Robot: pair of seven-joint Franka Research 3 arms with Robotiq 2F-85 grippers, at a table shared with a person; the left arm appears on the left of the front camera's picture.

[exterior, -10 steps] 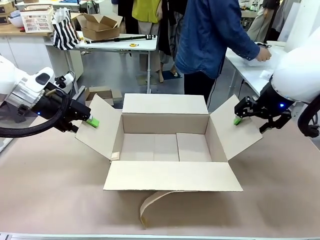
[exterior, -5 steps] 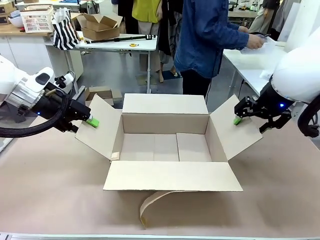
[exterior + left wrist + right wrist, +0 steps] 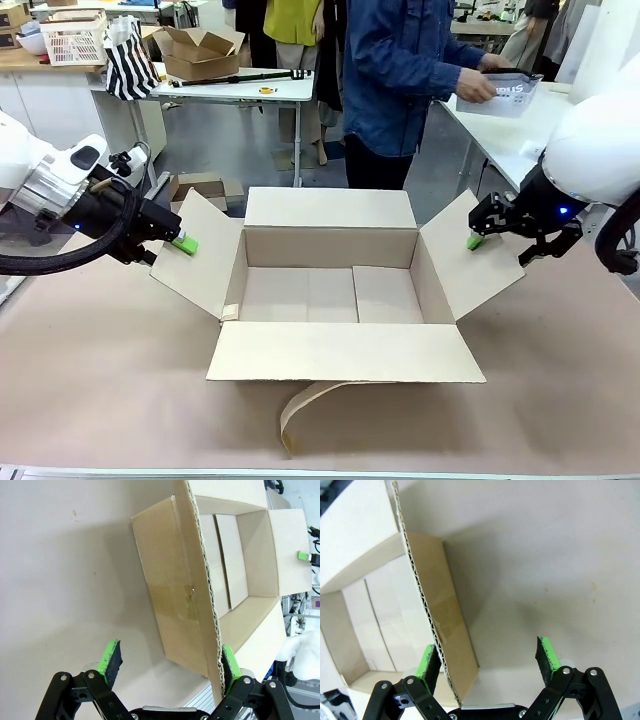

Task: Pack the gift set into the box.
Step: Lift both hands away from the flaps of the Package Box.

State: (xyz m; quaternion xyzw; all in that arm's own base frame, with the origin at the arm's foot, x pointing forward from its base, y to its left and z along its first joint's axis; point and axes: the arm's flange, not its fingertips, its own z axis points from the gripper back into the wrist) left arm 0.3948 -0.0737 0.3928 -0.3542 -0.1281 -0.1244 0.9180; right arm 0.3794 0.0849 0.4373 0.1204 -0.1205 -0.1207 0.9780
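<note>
We straddle the two side flaps [image 3: 203, 258] of the box [image 3: 330, 352] with left gripper [image 3: 183, 243] and right gripper [image 3: 475, 241], fingers spread wide rather than clamped, likely to brace it open at the middle of the tabletop [image 3: 100, 380] while the person [image 3: 400, 70] beyond the far edge holds the gift set [image 3: 505, 92], not yet packed.

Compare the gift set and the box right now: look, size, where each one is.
Material: the gift set is translucent whitish plastic with dark lettering; the box is plain brown cardboard.
Size: the gift set looks clearly smaller than the box.
Place: the gift set is held up in the person's hand at the far right; the box sits on the table with its flaps spread open.
Shared: both are rectangular.
</note>
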